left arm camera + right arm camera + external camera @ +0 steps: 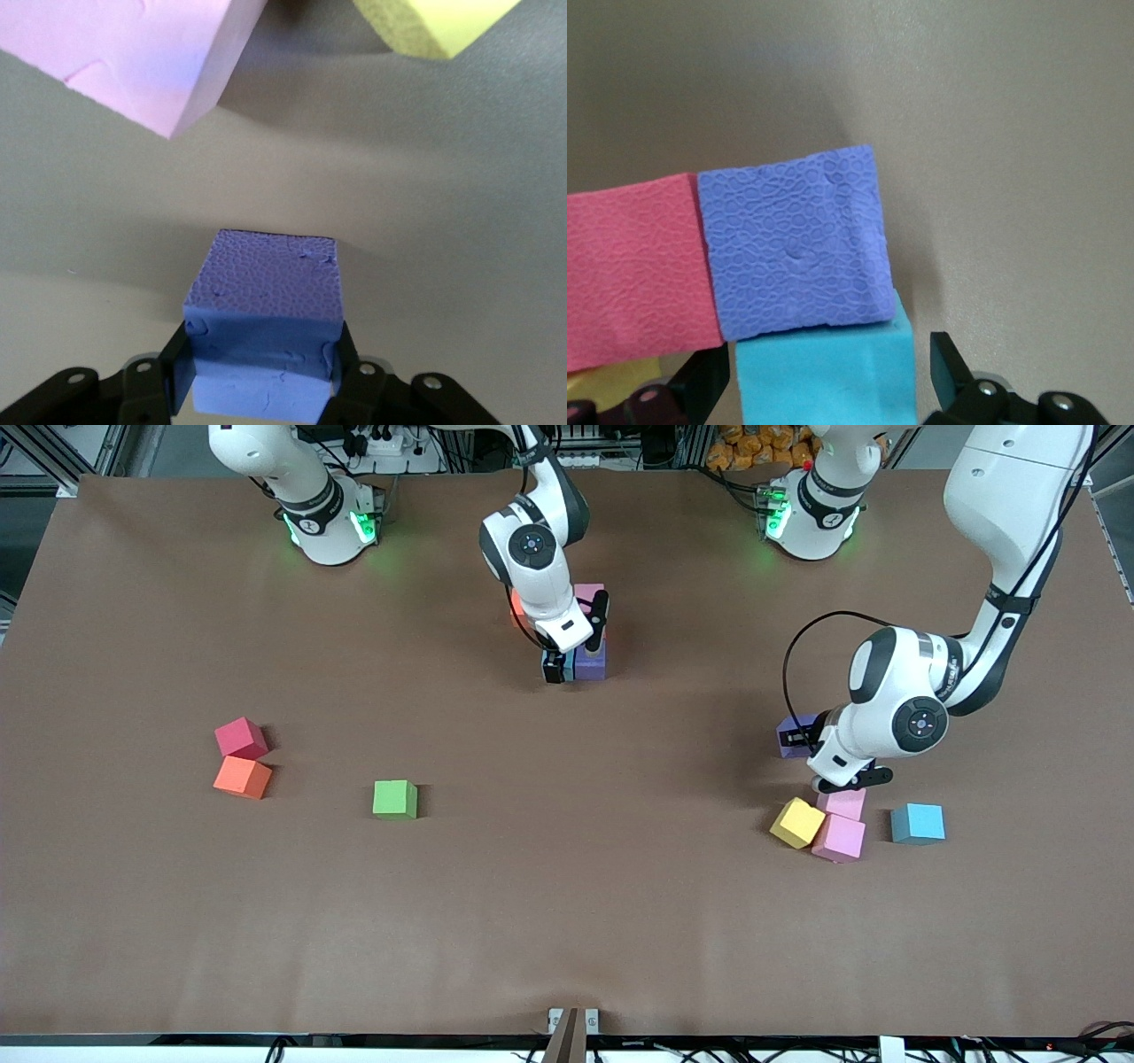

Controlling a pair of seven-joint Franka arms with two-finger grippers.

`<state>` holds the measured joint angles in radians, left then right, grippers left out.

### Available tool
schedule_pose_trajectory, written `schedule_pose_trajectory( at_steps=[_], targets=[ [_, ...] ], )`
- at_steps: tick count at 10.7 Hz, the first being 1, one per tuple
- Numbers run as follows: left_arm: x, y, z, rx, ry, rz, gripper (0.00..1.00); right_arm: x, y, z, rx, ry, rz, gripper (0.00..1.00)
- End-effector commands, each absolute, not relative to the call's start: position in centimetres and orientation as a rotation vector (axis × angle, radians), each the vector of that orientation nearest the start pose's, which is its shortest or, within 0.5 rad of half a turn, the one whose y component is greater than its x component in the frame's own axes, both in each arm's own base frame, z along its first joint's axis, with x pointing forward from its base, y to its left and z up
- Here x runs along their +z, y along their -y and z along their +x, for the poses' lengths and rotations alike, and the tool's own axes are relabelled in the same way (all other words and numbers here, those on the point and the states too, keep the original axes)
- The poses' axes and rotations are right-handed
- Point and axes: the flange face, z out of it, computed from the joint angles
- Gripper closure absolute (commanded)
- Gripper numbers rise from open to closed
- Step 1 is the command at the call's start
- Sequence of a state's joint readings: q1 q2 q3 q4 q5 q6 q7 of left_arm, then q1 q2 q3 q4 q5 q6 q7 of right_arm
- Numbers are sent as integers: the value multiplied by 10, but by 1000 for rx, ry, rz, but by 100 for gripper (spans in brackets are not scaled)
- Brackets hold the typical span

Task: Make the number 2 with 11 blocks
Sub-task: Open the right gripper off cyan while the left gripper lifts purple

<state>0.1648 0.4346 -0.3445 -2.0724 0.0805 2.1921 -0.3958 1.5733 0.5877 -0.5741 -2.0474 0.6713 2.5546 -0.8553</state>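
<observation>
Upper centre of the front view: my right gripper (824,390) stands wide astride the light blue block (833,354), seated in the part-built number 2 (590,662). My left gripper (261,359), at its own end of the table, is closing on a purple block (266,274) on the table. Next move, as I judge it: lift the purple block clear and carry it to the digit.

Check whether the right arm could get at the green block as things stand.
Probably yes: the green block stands alone on bare table, and the right gripper, open at the light blue block, holds nothing.
</observation>
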Motion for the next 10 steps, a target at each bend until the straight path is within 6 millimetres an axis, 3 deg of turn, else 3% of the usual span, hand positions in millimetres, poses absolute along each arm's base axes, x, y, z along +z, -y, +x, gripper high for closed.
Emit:
schedule_pose_trajectory(
  at_steps=[1, 3, 7, 8, 10],
  targets=[
    [217, 104, 556, 443, 235, -3120, 51, 199, -502, 326, -121, 1929, -2365, 0],
    [234, 115, 562, 396, 223, -3135, 52, 209, -501, 329, -136, 1921, -2354, 0],
    [261, 164, 565, 354, 284, -3170, 52, 243, -487, 347, -101, 1904, -2311, 0],
    [266, 176, 563, 351, 299, -3172, 53, 253, -479, 357, -84, 1898, -2304, 0],
    [276, 186, 561, 337, 314, -3173, 54, 276, -444, 393, -38, 1815, -2352, 0]
  ],
)
